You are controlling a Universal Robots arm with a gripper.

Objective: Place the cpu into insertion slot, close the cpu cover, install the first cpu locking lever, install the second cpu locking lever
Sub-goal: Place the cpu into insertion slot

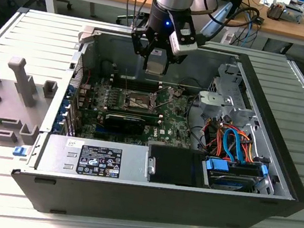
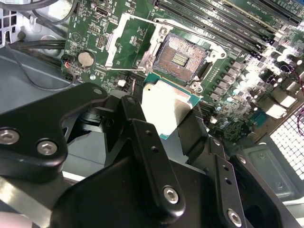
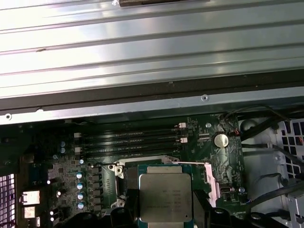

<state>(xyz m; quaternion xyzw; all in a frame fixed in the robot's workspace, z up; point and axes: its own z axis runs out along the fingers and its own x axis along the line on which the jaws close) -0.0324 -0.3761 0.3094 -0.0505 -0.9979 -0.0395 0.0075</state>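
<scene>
1. My gripper (image 1: 155, 67): clamped on the chip, upper middle of the exterior view, over the open computer case (image 1: 42, 183).
2. Chip (image 2: 166, 107): thin, light, stiff, with a smooth metal top. I judge the underside delicate, so I hold it by opposite edges only.
3. Socket (image 2: 183, 58): bare, just beyond the chip.
4. Cover (image 2: 112, 45): swung open beside the socket.

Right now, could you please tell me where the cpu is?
In the second wrist view the cpu is clamped in the pincer, held above the green board beside the empty insertion slot, not yet seated.
</scene>
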